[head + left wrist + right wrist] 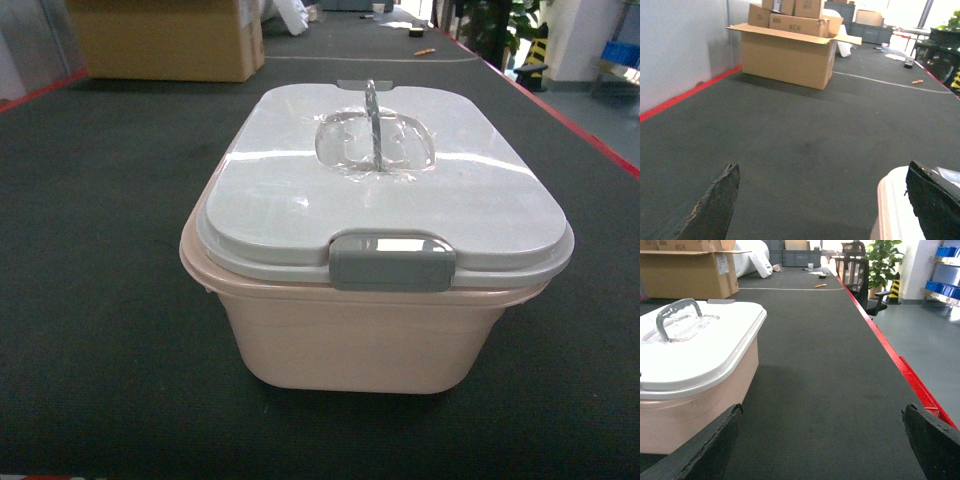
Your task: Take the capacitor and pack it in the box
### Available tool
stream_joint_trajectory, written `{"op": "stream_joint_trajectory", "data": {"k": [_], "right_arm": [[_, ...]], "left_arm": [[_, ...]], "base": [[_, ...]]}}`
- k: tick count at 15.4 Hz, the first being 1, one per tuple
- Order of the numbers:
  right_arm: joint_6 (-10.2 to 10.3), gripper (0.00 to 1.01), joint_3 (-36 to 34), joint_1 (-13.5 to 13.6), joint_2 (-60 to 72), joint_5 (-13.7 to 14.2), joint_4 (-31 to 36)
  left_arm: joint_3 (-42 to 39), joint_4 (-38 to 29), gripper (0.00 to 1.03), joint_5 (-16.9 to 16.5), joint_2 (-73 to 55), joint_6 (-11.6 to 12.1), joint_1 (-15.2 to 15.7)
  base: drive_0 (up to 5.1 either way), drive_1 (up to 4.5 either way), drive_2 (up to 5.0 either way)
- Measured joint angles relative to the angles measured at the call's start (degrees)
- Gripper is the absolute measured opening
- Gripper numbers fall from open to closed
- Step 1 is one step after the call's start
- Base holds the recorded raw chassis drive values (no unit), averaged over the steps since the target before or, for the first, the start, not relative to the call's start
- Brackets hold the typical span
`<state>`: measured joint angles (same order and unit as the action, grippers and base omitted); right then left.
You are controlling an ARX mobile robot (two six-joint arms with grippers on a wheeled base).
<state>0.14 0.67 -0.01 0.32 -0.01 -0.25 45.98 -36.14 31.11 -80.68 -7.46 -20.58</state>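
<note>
**A:** So where's the box sitting? From the head view it's dead centre on the dark worktop, near edge, pale pink tub with the light grey lid on top. The lid looks seated all round, and the darker grey latch on the near side is folded down over the rim. The handle stands upright in the recess in the middle of the lid.

**B:** Yep, same here. In the right wrist view the box is at the left, handle arched up, lid on. The right hand is spread wide, with one dark fingertip low at the left and the other low at the right, nothing between them but bare worktop. It sits just right of the box, not touching it as far as I can see.

**A:** And the left hand?

**B:** Also spread, nothing pinched. One fingertip shows at the lower left, and the other is at the lower right, right over a corner of the box. Can't tell if it's touching the rim or just in front of it.

**A:** Any capacitor anywhere?

**B:** Can't make one out. Far off at the left there's a brown cardboard carton with smaller cartons stacked in it, plus a potted plant and blue bins far right.
</note>
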Motion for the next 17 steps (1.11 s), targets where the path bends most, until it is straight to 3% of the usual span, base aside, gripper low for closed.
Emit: {"op": "stream_joint_trajectory", "data": {"k": [3,4,6,7,9,11,12,14,15,17], "right_arm": [[0.0,0.98,0.0,0.0,0.0,0.0,-0.1],[0.0,0.98,0.0,0.0,0.0,0.0,-0.1],[0.0,0.98,0.0,0.0,0.0,0.0,0.0],[0.0,0.98,0.0,0.0,0.0,0.0,0.0],[0.0,0.98,0.0,0.0,0.0,0.0,0.0],[0.0,0.98,0.0,0.0,0.0,0.0,0.0],[0.0,0.98,0.0,0.0,0.0,0.0,0.0],[0.0,0.98,0.0,0.0,0.0,0.0,0.0],[0.0,0.98,0.0,0.0,0.0,0.0,0.0],[0.0,0.98,0.0,0.0,0.0,0.0,0.0]], "left_arm": [[0.0,0.6,0.97,-1.3,-0.1,0.4,-0.1],[-0.4,1.6,0.92,-5.0,0.5,1.7,0.6],[-2.1,0.4,0.87,-8.3,1.6,3.0,1.3],[-5.2,-0.5,0.8,-11.6,3.8,4.2,2.5],[-15.2,-4.0,0.55,-16.4,11.1,6.1,6.7],[-30.9,-6.3,0.02,-22.8,23.1,6.5,12.6],[-36.4,-4.6,0.02,-25.5,29.9,6.5,14.9],[-38.4,-3.0,0.02,-26.6,33.6,6.5,16.1],[-39.8,-1.4,0.02,-30.4,36.4,6.5,20.0],[-43.1,5.0,0.02,-31.1,45.9,6.5,20.5]], "base": [[0.0,0.0,0.0],[0.0,0.0,0.0],[0.0,0.0,0.0],[0.0,0.0,0.0],[0.0,0.0,0.0],[0.0,0.0,0.0],[0.0,0.0,0.0],[0.0,0.0,0.0],[0.0,0.0,0.0],[0.0,0.0,0.0]]}}
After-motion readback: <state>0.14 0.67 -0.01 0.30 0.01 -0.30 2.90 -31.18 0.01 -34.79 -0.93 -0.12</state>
